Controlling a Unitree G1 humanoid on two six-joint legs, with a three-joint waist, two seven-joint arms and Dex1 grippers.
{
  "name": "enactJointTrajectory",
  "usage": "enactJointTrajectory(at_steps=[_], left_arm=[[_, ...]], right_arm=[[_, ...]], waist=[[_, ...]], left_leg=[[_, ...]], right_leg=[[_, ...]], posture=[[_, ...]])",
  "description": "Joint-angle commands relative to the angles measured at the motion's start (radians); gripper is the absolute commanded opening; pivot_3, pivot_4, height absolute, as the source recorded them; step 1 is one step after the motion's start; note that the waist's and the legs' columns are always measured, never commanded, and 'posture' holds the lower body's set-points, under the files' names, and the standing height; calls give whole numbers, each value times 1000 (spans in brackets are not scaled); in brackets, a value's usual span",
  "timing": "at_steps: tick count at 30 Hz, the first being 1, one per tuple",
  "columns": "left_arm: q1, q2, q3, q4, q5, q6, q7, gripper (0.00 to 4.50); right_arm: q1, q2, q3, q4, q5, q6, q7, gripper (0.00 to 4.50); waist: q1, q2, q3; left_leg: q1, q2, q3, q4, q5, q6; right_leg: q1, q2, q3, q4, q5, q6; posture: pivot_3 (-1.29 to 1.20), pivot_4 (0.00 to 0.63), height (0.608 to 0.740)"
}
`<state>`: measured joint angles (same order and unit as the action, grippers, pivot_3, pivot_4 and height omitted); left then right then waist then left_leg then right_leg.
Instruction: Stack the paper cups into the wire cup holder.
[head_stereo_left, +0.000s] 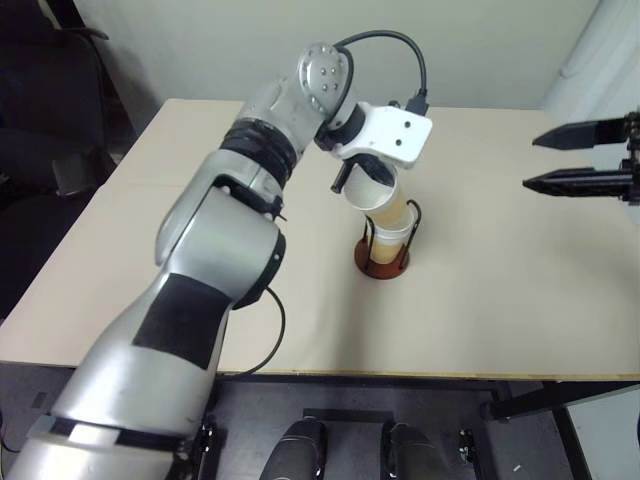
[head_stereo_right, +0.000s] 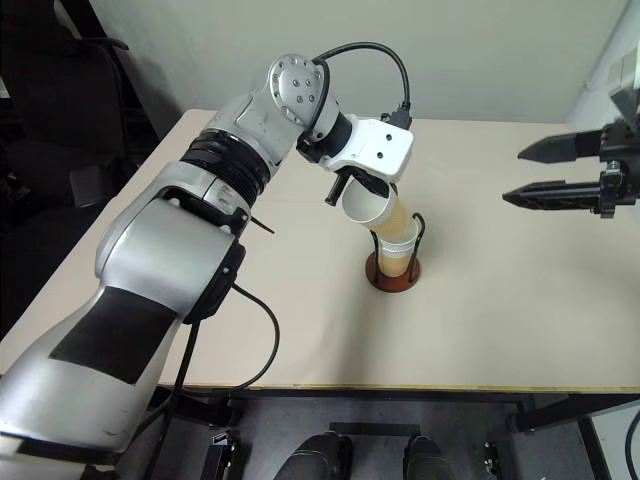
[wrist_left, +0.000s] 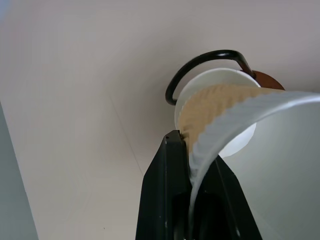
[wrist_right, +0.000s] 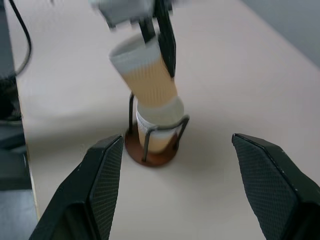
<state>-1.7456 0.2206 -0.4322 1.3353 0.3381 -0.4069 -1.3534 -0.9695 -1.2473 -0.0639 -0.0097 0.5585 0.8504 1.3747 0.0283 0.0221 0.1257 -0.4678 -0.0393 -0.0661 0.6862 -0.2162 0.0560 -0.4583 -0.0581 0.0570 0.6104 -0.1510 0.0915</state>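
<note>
beige table (head_stereo_left: 500, 320), wire cup holder (head_stereo_left: 383, 262) near centre with a paper cup (head_stereo_left: 392, 240) seated in it. left gripper (head_stereo_left: 345, 186) pinches a tilted paper cup (head_stereo_left: 378, 200) by the rim, its bottom entering the seated cup. right gripper (head_stereo_left: 545, 160) at 3 o'clock, well apart, fingers spread, holding nothing.

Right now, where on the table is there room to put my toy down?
Most of the table is bare: the wide stretch between the wire cup holder and the near edge, and the right side under the open right gripper. It is crowded at the holder, where the left gripper holds a tilted paper cup.
</note>
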Motion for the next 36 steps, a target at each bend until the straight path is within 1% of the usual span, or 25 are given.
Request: enactJointTrajectory(at_steps=[1, 6, 20, 22, 24, 26, 27, 33, 34, 36], left_arm=[[-11, 6, 23, 0, 10, 4, -3, 43], [-8, 4, 25, 2, 24, 8, 6, 43], [1, -7, 19, 3, 51, -5, 18, 43], [5, -9, 16, 3, 54, -12, 12, 435], [7, -12, 22, 2, 51, -13, 3, 1015], [5, -16, 29, 1, 48, -14, 2, 1699], [3, -17, 32, 1, 47, -15, 2, 2152], [-11, -20, 60, 1, 39, -1, 19, 4351], [-12, -19, 60, 1, 43, -4, 27, 4431], [-15, -18, 63, 0, 47, -6, 43, 4431]], right_arm=[[-33, -10, -32, -10, 13, -1, -4, 3509], [-29, -12, -32, -17, 16, -1, -7, 3509], [-4, -25, -40, -26, 11, -7, -12, 3509], [0, -27, -40, -28, 11, -6, -12, 3509], [3, -28, -40, -30, 12, -2, -13, 3509], [8, -31, -41, -30, 11, -4, -14, 3509], [10, -33, -41, -30, 11, -5, -14, 3509], [14, -40, -39, -23, 6, -13, -14, 3509], [14, -40, -38, -21, 5, -15, -15, 3509], [14, -41, -38, -20, 3, -18, -14, 3509]], waist=[[1, 0, 0], [1, 0, 0], [1, 0, 0], [1, 0, 0], [2, 0, 0], [2, 0, 0], [2, 0, 0], [2, 0, 0], [2, 0, 0], [2, 0, 0]], left_leg=[[0, 0, 0, 0, 0, 0], [0, 0, 0, 1, 0, 0], [0, 0, -1, 5, -1, 2], [0, 0, -1, 6, -1, 2], [0, 0, 0, 6, -1, 2], [0, 0, -1, 7, -1, 2], [0, 0, -1, 8, -1, 2], [0, 0, -1, 10, -2, 4], [0, 0, -1, 11, -2, 4], [0, -1, 0, 11, -3, 4]], right_leg=[[0, 0, 0, 0, 0, 0], [1, 0, 0, 0, -1, -3], [2, -1, 1, 0, -1, -4], [2, -1, 1, 0, -1, -4], [3, 0, 1, 0, -1, -4], [3, 0, 1, 0, -1, -4], [3, 0, 1, 0, 0, -4], [4, -1, 1, 0, 0, -5], [4, 0, 1, 0, 0, -5], [4, 0, 1, 0, 0, -5]], posture=[[0, 150, 740], [0, 150, 740], [0, 150, 740], [0, 150, 740], [0, 150, 740], [0, 150, 740], [0, 150, 740], [0, 150, 740], [0, 150, 740], [0, 150, 740]])
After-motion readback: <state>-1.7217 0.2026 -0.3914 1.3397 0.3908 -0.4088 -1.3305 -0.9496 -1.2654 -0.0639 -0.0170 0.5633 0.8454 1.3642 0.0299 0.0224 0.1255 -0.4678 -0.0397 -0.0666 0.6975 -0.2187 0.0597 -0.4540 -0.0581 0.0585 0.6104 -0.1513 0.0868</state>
